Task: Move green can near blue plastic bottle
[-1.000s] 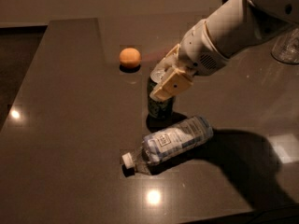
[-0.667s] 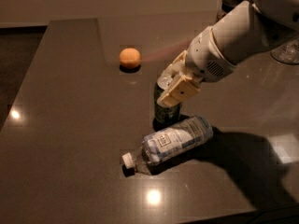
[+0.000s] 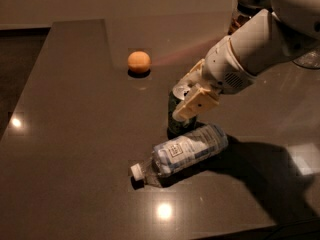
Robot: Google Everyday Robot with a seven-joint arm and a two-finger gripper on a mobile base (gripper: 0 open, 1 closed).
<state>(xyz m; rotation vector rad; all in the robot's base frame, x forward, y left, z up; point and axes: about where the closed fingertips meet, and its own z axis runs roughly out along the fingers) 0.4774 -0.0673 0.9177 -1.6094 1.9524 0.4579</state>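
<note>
Bench (image 3: 65,134): dark, glossy surface with lamp reflections.

Green can (image 3: 175,125): upright on the bench near centre, its silver top showing just under the hand.

Blue plastic bottle (image 3: 187,149): lying on its side at 6 o'clock from the can, just beside its base; whether they touch cannot be told. Its white cap (image 3: 136,171) points toward 8 o'clock.

Hand (image 3: 188,98): positioned at the upper part of the can, reaching in from 2 o'clock on a white arm (image 3: 260,44). It overlaps the can's top and upper right side. Whether it is clamped on the can or spread apart from it cannot be told.

Orange fruit (image 3: 139,62): resting at 11 o'clock from the can, well apart.

Dark-lidded jar (image 3: 247,8): at 1 o'clock, at the far edge, partly hidden behind the arm.
</note>
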